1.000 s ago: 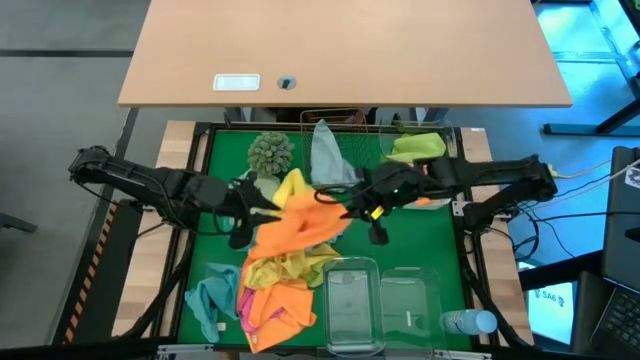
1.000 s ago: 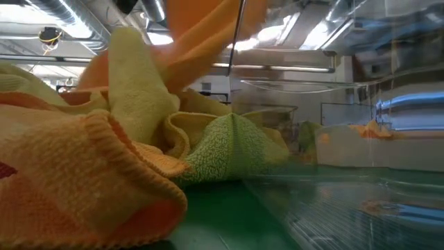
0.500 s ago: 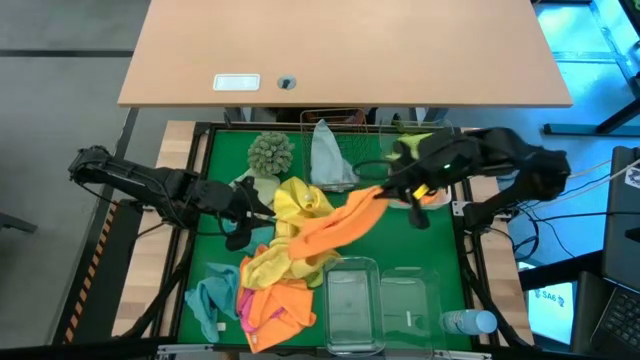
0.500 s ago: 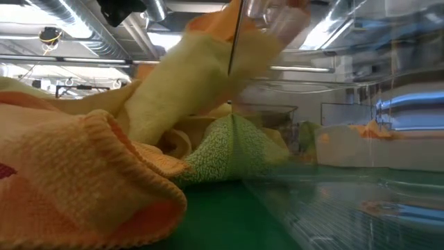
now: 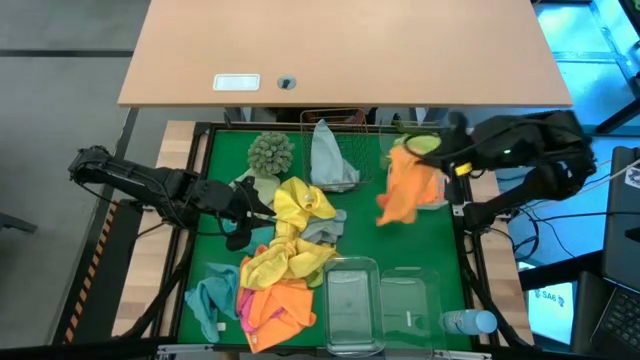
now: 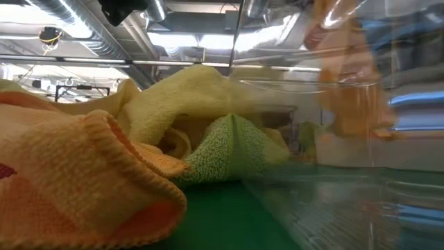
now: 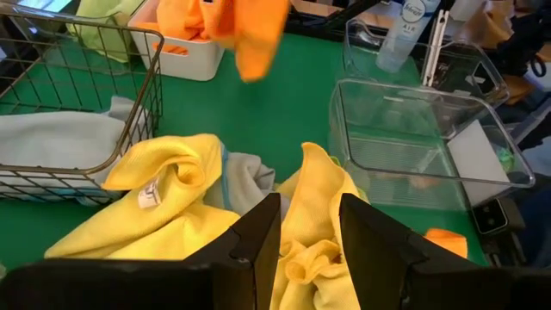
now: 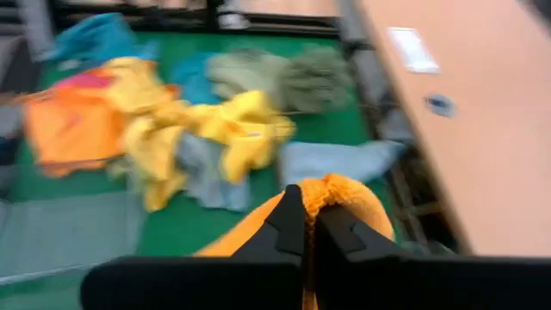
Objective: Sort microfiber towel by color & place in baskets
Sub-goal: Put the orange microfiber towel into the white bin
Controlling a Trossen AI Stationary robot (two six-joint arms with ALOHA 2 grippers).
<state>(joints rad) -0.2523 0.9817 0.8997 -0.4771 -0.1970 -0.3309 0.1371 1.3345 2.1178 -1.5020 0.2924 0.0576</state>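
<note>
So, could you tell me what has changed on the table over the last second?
The right gripper, shut on the orange towel, has pulled it off the central pile and swung it toward the white tray on the right side, where it now hangs. That uncovered the yellow towel and a grey one beneath. The left gripper stayed open at the pile; the copper basket and clear tubs have not moved.

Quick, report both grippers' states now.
Left gripper: open, empty, above the yellow towel.
Right gripper: shut on the orange towel, hanging near the white tray.
</note>
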